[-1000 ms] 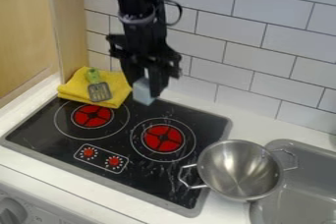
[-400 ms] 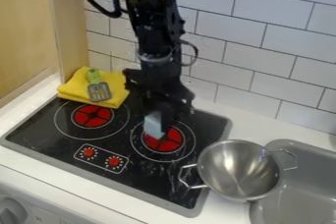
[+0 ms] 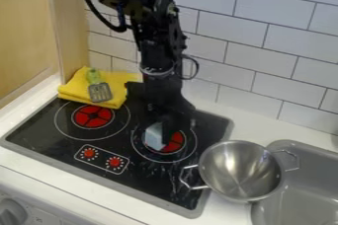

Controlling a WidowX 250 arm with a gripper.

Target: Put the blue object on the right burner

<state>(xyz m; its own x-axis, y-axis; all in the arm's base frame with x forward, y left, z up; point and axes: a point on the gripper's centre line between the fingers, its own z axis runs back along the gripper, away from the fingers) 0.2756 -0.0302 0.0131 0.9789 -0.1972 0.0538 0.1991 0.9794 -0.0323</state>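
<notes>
Camera view, just below the middle of the frame: the gripper hangs down over the right burner, pinching the blue object as far as the dark parts around it let me judge. The blue object is over the left part of the red disc, slightly tilted; whether its lower end touches the glass, I can't tell.

Letting go here seems near, and the lean is the main worry. Released tilted or a little high, the block could topple left, off the red and onto the black stovetop. A gripper that opens too little might drag it along on the way up. Swinging toward the lower right while low could knock the steel pot by its handle.
</notes>
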